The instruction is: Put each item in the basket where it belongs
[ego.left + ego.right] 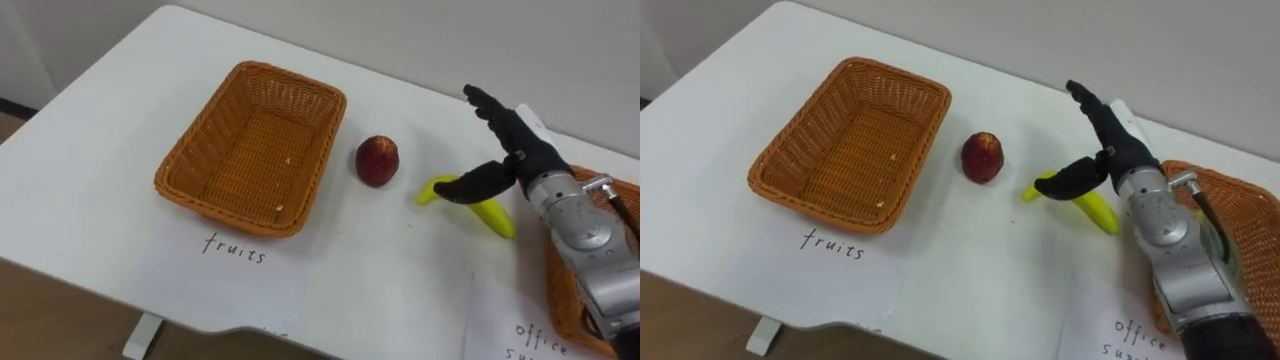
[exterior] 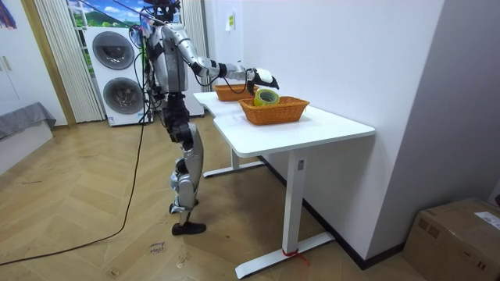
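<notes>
The black right hand [image 1: 524, 155] is held over the yellow curved banana [image 1: 495, 216], fingers spread and released; the round red apple [image 1: 378, 160] is seen at its nine o'clock

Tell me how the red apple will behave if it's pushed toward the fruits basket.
Round, so the apple will probably roll rather than slide on the smooth table. It looks firm and whole, likely rigid in a grasp.

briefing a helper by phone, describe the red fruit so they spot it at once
On the white table, find the empty wicker basket. Just right of it lies the red fruit, between the basket and a banana. It is round and dark red; the banana is long and yellow.
</notes>
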